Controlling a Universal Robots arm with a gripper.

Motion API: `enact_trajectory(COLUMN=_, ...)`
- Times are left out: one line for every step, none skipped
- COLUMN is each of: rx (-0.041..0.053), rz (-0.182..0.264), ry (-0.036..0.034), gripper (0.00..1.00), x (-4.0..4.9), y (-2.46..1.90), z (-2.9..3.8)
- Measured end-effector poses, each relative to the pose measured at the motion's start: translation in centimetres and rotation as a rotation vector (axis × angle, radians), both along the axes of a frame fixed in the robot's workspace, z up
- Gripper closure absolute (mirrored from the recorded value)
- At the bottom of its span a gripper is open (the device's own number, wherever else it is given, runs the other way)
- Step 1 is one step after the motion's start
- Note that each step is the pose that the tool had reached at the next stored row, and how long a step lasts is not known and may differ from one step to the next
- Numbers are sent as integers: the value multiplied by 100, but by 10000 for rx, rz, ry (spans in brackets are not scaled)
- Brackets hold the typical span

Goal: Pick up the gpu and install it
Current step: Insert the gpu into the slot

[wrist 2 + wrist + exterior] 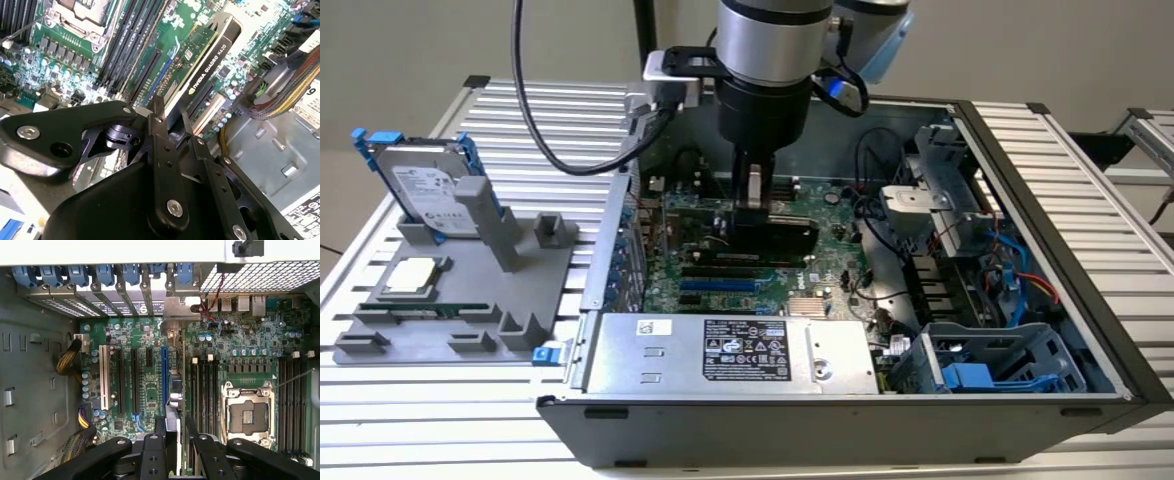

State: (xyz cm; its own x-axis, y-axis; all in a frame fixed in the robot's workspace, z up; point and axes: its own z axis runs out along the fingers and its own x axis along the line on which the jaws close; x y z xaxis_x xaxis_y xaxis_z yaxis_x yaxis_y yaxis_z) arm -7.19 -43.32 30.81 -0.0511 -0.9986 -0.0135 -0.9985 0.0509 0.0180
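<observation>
Black metal jaws clamp the slim gpu [202, 65] above the motherboard [145, 385].

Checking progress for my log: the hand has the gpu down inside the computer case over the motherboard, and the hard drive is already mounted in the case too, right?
Not quite. The hard drive stands in the grey holder outside the case, as the exterior view shows. The hand does have the gpu over the motherboard.

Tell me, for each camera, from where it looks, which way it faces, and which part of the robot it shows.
Exterior view: off the arm, above the open computer case, looking down; shows the arm and gripper holding the gpu.
Second wrist view: on the arm, looking along the gripper at the gpu.
First wrist view: on the arm, facing the motherboard; shows the gripper.
Both wrist views share the motherboard.
</observation>
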Motion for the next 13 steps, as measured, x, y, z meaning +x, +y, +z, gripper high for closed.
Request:
enact_trajectory(rx=1, rz=5, ry=0, gripper=100, x=-7, y=-1, z=-11)
enact_trajectory(rx=-1, rz=14, ry=0, gripper=100, x=-17, y=-2, z=-24)
enact_trajectory(rx=1, rz=24, ry=0, gripper=100, x=-30, y=-4, z=-38)
enact_trajectory(rx=2, rz=34, ry=0, gripper=100, x=-45, y=-6, z=-50)
enact_trajectory(rx=2, rz=45, ry=0, gripper=100, x=-57, y=-9, z=-60)
enact_trajectory(rx=3, rz=55, ry=-1, gripper=100, x=-72, y=-11, z=-71)
enact_trajectory(rx=3, rz=62, ry=0, gripper=100, x=-88, y=-13, z=-81)
enact_trajectory(rx=4, rz=69, ry=0, gripper=100, x=-103, y=-14, z=-93)
enact_trajectory(rx=5, rz=74, ry=0, gripper=100, x=-116, y=-15, z=-105)
enact_trajectory(rx=6, rz=79, ry=0, gripper=100, x=-125, y=-19, z=-118)
enact_trajectory(rx=11, rz=83, ry=0, gripper=100, x=-130, y=-26, z=-129)
enact_trajectory(rx=18, rz=85, ry=0, gripper=100, x=-132, y=-31, z=-139)
enact_trajectory(rx=21, rz=89, ry=-1, gripper=100, x=-132, y=-38, z=-148)
